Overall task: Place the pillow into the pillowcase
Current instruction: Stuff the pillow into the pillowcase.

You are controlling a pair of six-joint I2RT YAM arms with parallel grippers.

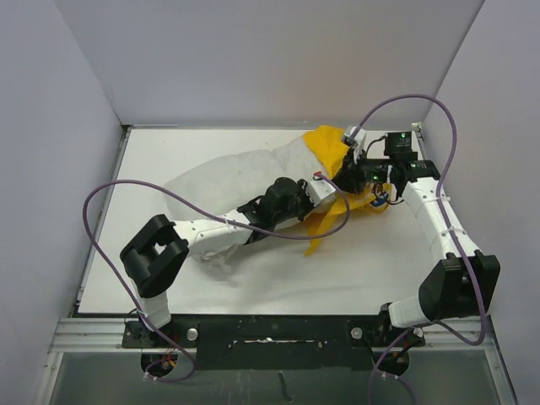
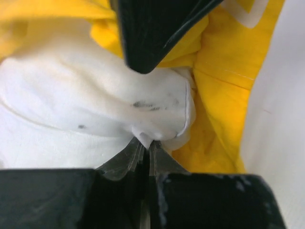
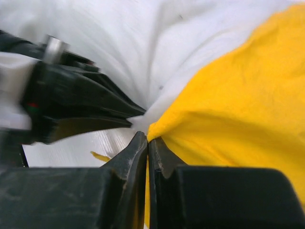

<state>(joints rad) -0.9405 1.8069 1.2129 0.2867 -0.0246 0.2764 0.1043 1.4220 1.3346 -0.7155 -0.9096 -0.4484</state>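
From above, the pillow (image 1: 240,179) lies slantwise across the table (image 1: 152,152). Only its right end is inside the mouth of the yellow pillowcase (image 1: 327,145); most of it is out in the open. Both arms meet right at that opening, the left gripper (image 1: 323,189) on the near side and the right gripper (image 1: 354,165) just behind it.

On the left wrist camera, the jaws are pressed together on a small pinch of white cloth at the pillow's (image 2: 71,100) corner. Yellow pillowcase (image 2: 224,86) wraps round it above and to the right. That grip looks meant to feed the corner deeper in.

On the right wrist camera, the jaws are clamped tight on the yellow hem of the pillowcase (image 3: 238,100), with the pillow (image 3: 143,38) bulging just past it. My read is that this hand is tugging the edge of the case over the pillow and is about to let go. The job is barely begun.
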